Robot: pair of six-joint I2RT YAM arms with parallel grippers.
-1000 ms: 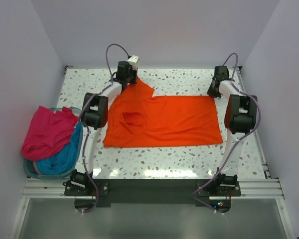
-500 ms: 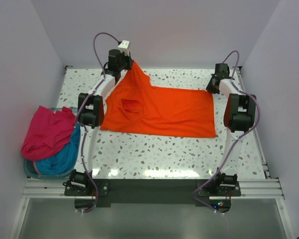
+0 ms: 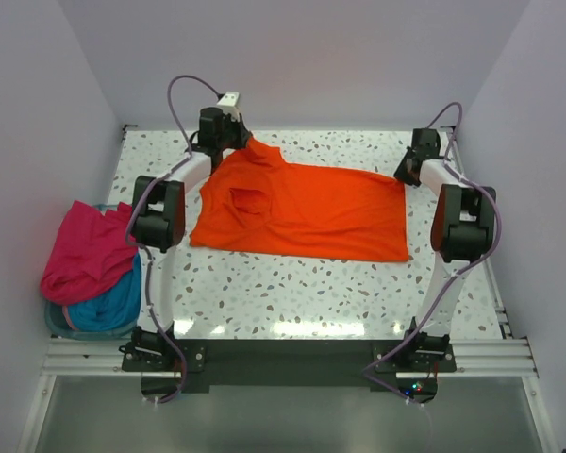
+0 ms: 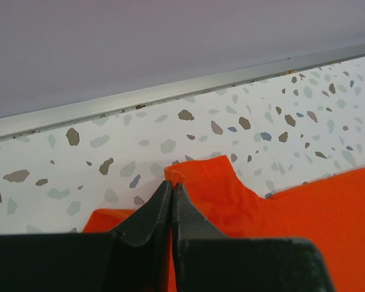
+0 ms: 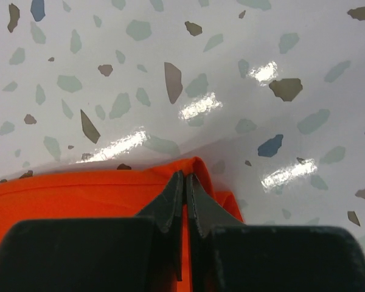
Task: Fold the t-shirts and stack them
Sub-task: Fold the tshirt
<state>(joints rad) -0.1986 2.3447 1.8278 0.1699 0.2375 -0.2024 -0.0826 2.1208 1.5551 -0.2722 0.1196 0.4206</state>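
The orange t-shirt [image 3: 307, 212] lies spread across the speckled table, its far edge lifted at both far corners. My left gripper [image 3: 243, 143] is shut on its far left sleeve corner [image 4: 198, 176], near the back rail. My right gripper [image 3: 405, 176] is shut on its far right corner [image 5: 198, 165]. The cloth hangs stretched between the two grips. A magenta-pink t-shirt [image 3: 87, 250] lies heaped over teal-blue cloth [image 3: 113, 300] at the left.
A pale blue tub [image 3: 62, 327] at the table's left edge holds the pink and teal cloth. A metal rail [image 4: 170, 91] runs along the back edge by the wall. Bare speckled table [image 3: 292, 293] shows in front of the orange shirt.
The left gripper has pulled the orange shirt's far edge toward the back of the table. The left gripper rose and moved left, then came lower. The shirt's near edge has slid away from the front.
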